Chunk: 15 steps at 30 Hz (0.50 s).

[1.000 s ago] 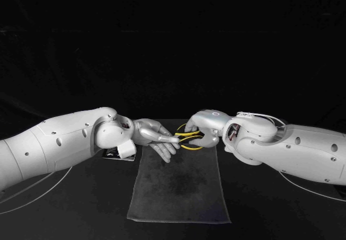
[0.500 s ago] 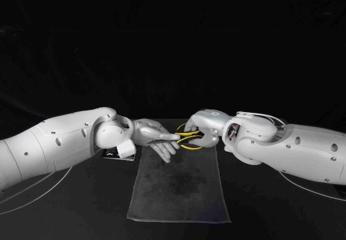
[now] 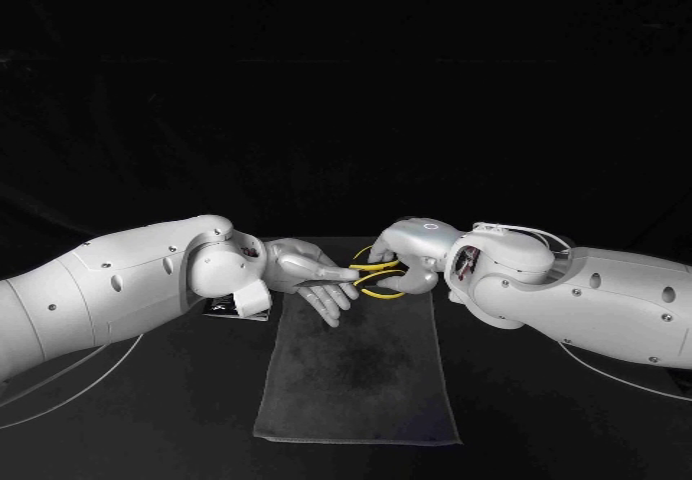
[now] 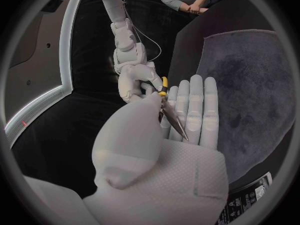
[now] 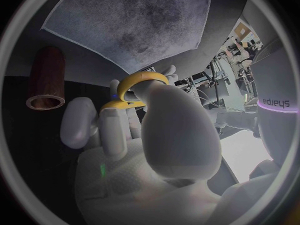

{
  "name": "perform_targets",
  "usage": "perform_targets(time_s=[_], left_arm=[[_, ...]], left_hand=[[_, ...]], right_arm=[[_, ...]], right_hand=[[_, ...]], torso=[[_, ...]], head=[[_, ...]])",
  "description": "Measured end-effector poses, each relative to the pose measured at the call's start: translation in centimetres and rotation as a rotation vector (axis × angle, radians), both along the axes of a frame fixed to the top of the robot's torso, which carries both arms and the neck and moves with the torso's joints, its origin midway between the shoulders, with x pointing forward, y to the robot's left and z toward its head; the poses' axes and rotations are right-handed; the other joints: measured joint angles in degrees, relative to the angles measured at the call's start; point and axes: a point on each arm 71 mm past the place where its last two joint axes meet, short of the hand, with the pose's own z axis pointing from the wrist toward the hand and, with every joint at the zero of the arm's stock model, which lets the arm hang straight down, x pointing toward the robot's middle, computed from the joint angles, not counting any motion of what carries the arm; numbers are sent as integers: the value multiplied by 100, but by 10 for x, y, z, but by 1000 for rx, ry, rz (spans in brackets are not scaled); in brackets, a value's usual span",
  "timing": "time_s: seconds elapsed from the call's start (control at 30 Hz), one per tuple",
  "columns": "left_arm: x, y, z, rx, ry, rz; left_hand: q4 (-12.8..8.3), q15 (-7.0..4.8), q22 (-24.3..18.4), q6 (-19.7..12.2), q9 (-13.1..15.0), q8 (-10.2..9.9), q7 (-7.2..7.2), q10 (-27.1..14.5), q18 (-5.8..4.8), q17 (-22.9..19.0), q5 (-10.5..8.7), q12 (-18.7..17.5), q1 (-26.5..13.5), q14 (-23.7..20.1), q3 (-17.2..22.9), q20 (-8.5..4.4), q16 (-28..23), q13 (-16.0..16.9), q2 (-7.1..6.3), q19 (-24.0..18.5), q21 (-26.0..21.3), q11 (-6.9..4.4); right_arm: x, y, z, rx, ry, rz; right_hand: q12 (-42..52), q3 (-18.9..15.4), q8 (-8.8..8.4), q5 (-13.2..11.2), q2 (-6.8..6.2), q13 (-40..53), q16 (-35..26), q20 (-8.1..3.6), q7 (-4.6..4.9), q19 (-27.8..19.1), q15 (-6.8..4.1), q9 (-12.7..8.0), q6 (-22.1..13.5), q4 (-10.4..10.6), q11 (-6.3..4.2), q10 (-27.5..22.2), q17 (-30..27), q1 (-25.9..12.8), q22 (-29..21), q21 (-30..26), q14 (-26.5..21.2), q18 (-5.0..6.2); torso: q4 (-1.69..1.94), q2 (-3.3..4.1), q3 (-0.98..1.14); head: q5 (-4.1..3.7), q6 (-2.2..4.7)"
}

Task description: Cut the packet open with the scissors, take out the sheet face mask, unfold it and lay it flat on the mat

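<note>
Nearest on the black counter [image 3: 144,410]: a dark grey mat [image 3: 353,375], spread flat, long side running away from the robot. To either side of it, thin white cables [image 3: 87,375] trailing across the counter beneath the arms.

Further out, over the mat's far end, both hands close together. From the left, the left hand [image 3: 320,276], fingers [image 3: 335,297] stretched straight and packed side by side, thumb reaching toward the right hand. In the left wrist view, the closed blades of the scissors [image 4: 173,121] lying in the gap between thumb and flat fingers, tips toward the palm. Touching or merely close: cannot tell, so no saying whether this hand has hold of the blades.

From the right, the right hand [image 3: 405,262], fingers curled tight round the scissors [image 3: 378,280] at their yellow handles, gripping them above the mat's far edge, blades aimed at the left hand. In the right wrist view, one yellow loop ringed round a finger, with the mat spread beyond it.

Just beside the mat's far left corner, under the left wrist, the packet [image 3: 238,308], flat on the counter, printed side up, apart from both hands' fingers. Cut or uncut: too hidden to tell.

Near the mat's edge in the right wrist view, a brown cylinder [image 5: 45,80] with an open end, resting on the counter.
</note>
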Motion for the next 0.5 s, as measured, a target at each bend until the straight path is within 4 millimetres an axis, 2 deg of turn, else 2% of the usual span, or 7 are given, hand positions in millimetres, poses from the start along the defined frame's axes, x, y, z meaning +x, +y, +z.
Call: perform_targets(time_s=[0.13,0.23,0.27,0.3,0.33,0.5], left_arm=[[0,0,0,-3,2,0],[0,-1,1,-8,4,0],[0,-1,1,-9,4,0],[-1,-1,1,-10,5,0],[-1,-2,1,-11,6,0],[-1,-2,0,-15,10,0]], left_hand=[[-9,-18,14,-3,37,-12,-2,11,-1,89,-7,0,247,19,750,-29,-26,-2,-145,28,0,-11],[33,-13,22,-4,76,6,-3,42,-2,163,-17,0,218,30,1339,-29,-49,-7,-189,29,1,-18],[133,-11,25,-4,91,39,-4,53,-2,189,-15,0,161,31,1447,-29,-49,-7,-236,29,16,-7],[84,-11,25,-5,102,60,-4,52,-2,213,-10,0,90,31,1656,-29,-49,-6,-273,29,26,-7],[123,-11,25,-5,111,76,-4,52,-2,227,2,0,25,32,1722,-29,-49,-6,-296,29,26,-7],[68,-11,25,-14,153,111,-13,52,-5,286,5,0,-155,32,2077,-29,-77,-7,-325,28,26,-7]], right_arm=[[-1,1,0,1,0,5],[-1,2,0,1,1,7],[-1,2,0,1,0,8],[-1,2,0,1,0,8],[-1,2,0,1,0,8],[-1,2,0,1,0,10]], right_hand=[[-1,0,0,0,0,7,-1,0,0,0,0,12,0,0,-3,-3,-1,0,0,0,0,0],[-1,-1,-1,0,-1,7,12,0,0,0,0,12,-2,-1,-3,-3,-3,1,0,0,0,0],[-1,-1,-3,0,-7,7,16,0,0,0,0,13,-3,-1,-4,-3,-3,7,-1,0,0,0],[-2,-1,-9,0,-7,7,16,0,1,0,0,12,-4,-1,-4,-4,-4,7,-1,0,0,-1],[-2,-1,-6,0,-7,7,16,0,0,0,0,12,-5,-1,-4,-4,-6,7,-1,0,0,0],[-14,8,15,0,-7,7,16,0,-1,0,0,19,-21,-10,-4,-4,-9,7,-2,0,0,-2]], torso=[[0,0,0],[0,-1,-1],[0,-1,0],[0,-1,0],[0,-1,-1],[-1,0,-1]], head=[[4,-7],[7,-12],[8,-13],[8,-13],[7,-14],[4,-19]])
